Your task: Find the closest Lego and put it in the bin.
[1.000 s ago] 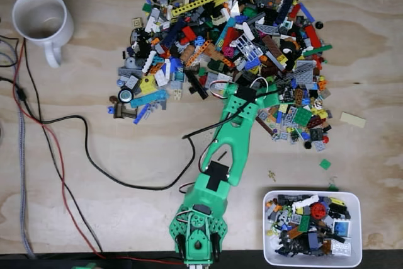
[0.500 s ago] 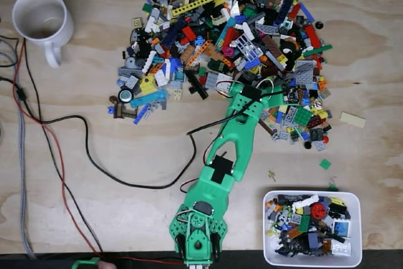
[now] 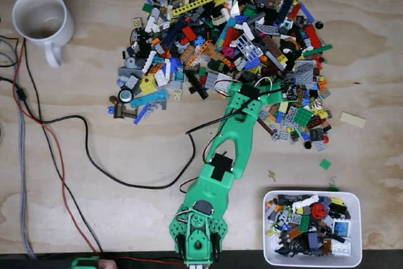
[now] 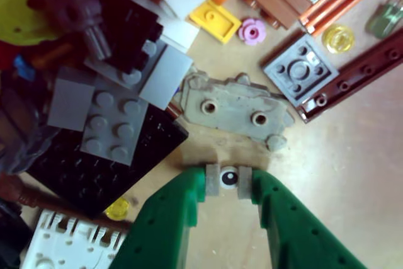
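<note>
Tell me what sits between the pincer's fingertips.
In the wrist view, a small white piece with an eye print sits clamped between the green pincer's fingertips.

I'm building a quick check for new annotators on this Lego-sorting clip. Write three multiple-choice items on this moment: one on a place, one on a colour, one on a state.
1. In the fixed view, where does the bin sit?
A. bottom right
B. top left
C. centre of the pile

2. What colour are the arm's fingers?
A. orange
B. green
C. white

3. What is the gripper doing in the wrist view?
A. hanging open over bare wood
B. clamped on the mug's handle
C. pinching a small round eye tile

Answers:
1. A: the white tub with bricks in it lies at the lower right, while the mug stands top left.
2. B: both fingers show green in the wrist view.
3. C: the white tile with a black dot sits squeezed between the grey fingertip pads.
</note>
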You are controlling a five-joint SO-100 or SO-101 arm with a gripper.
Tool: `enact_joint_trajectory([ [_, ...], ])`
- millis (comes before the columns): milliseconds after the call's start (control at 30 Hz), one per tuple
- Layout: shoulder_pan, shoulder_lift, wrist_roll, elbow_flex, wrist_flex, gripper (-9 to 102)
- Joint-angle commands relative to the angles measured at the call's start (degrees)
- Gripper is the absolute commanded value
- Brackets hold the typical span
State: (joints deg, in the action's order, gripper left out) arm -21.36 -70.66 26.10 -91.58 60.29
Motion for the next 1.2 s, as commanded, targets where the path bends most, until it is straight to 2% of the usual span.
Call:
enact_joint_trajectory([
  [0, 0.4, -0.3, -0.2, 4.0, -0.5, 5],
  [167, -0.4, -1.5, 0.9, 10.2, 4.8, 5],
  [333, -4.6, -8.3, 4.4, 21.3, 16.5, 5],
  [500, -14.7, -16.9, 11.1, 26.7, 26.5, 5],
  [633, -27.1, -24.3, 18.5, 25.3, 29.3, 5],
  [767, -40.4, -30.8, 27.3, 21.0, 29.8, 5],
  [967, -57.5, -40.1, 39.1, 9.0, 26.4, 5],
  [1167, -67.4, -45.0, 46.2, -6.0, 18.8, 5],
])
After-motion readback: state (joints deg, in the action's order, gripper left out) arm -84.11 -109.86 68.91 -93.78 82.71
